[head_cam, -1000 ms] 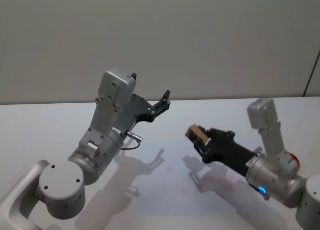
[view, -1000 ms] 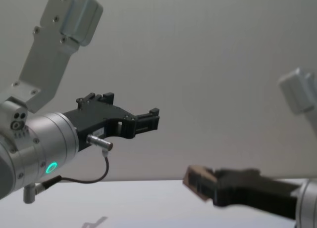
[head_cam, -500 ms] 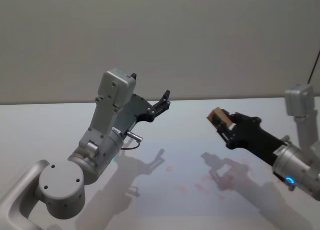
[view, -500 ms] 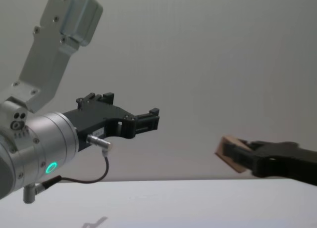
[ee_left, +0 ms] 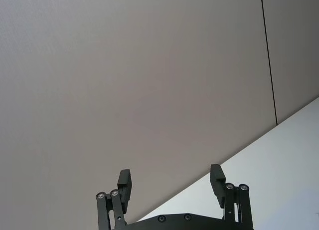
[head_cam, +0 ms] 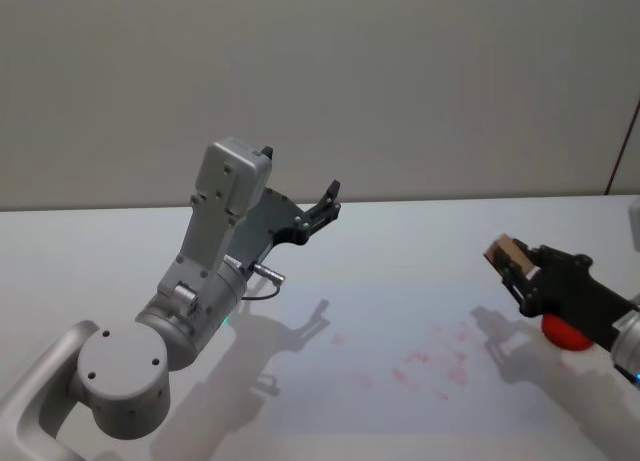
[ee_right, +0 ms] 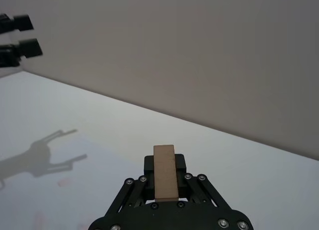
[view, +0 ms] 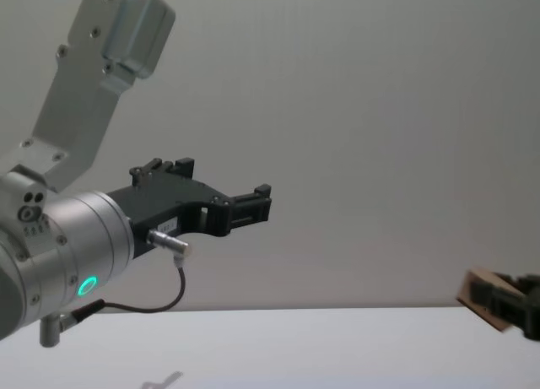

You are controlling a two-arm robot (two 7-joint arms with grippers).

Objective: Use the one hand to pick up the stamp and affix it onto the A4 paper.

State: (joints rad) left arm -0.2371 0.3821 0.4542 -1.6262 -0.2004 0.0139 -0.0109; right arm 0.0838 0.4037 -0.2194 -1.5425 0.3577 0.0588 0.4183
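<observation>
Stamp: a small light-brown wooden block, raised off the white table at the robot's far right, well apart from the left arm.
Right gripper: a matte all-black blocky gripper with a long body, clamped on the stamp, which sticks out past its fingertips.
Left gripper: a black gripper on a silver cylindrical wrist with a green light, held high over the table's left half, pointing about level and away from the robot.
Red object: rounded, on the table just under the right gripper's body and partly hidden by it.
Red marks: pale blotches on the white surface to the left of the right gripper; the paper's edges cannot be told from the table.
Head view: gives the layout, with the stamp to the right of the red marks and its shadow on the table below.
Right wrist view: shows the stamp end-on, pinched between both sets of linkages, with the left gripper far off.
Left wrist view: shows the left gripper with its fingers wide apart and bare wall between them.
Chest view: shows the left gripper from the side, and the stamp at the right edge.
</observation>
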